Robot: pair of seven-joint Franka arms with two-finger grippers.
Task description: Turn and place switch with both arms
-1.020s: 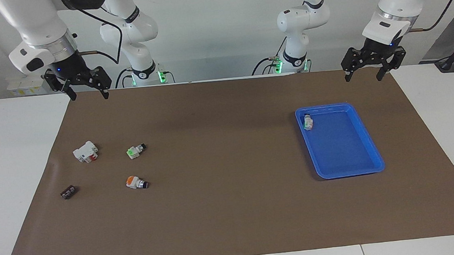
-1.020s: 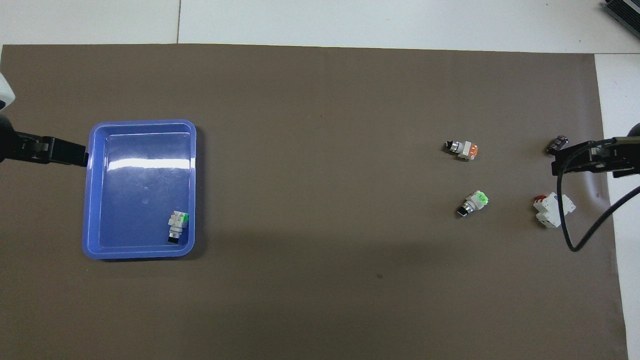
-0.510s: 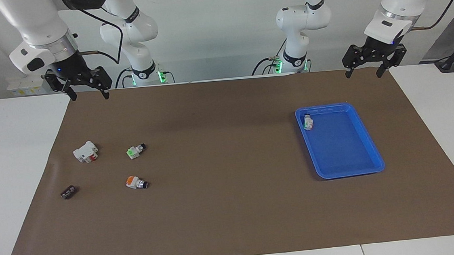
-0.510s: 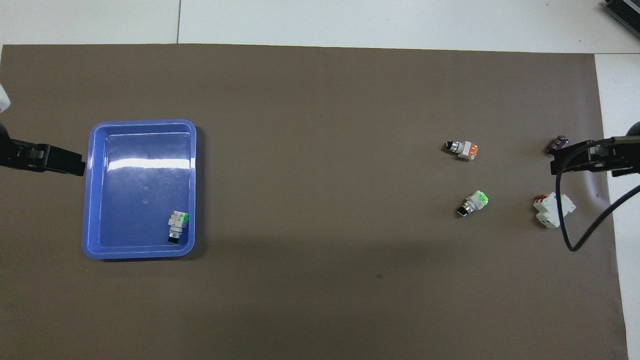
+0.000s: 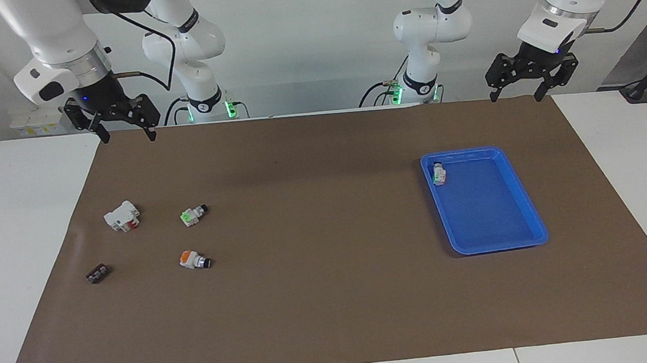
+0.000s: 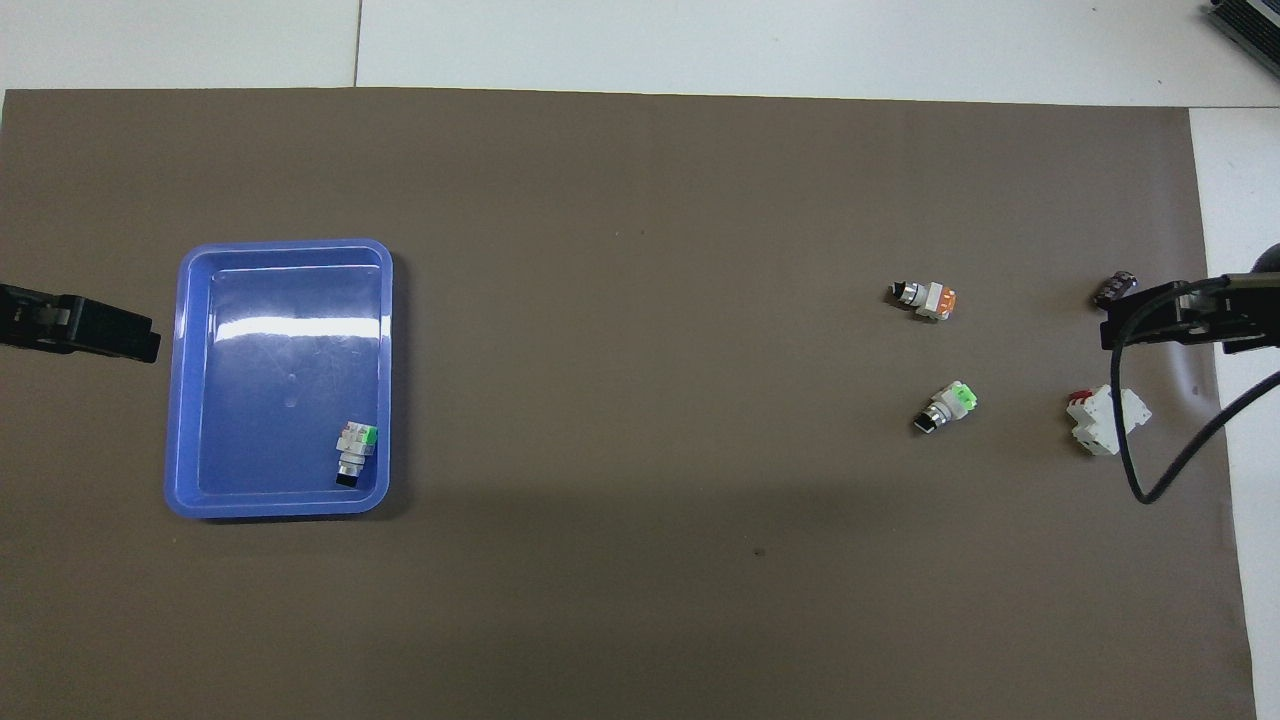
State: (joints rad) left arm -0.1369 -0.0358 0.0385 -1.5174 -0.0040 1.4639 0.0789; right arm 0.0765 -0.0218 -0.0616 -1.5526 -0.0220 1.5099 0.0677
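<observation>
The switch (image 5: 194,260) with a white body, an orange end and a black tip lies on its side on the brown mat toward the right arm's end; it also shows in the overhead view (image 6: 926,297). My right gripper (image 5: 128,138) hangs open and empty over the mat's edge by the robots, well apart from the switch; it enters the overhead view from the side (image 6: 1150,320). My left gripper (image 5: 514,98) hangs open and empty over the mat's edge at the left arm's end, beside the blue tray (image 5: 535,228) as seen from overhead (image 6: 100,335).
A green-faced switch (image 5: 439,173) lies in the tray's corner nearest the robots. Another green-faced switch (image 5: 193,214), a white breaker with red parts (image 5: 122,216) and a small black part (image 5: 97,273) lie on the mat around the orange switch.
My left gripper has shifted only slightly beside the blue tray. The right gripper and all objects have stayed put.
</observation>
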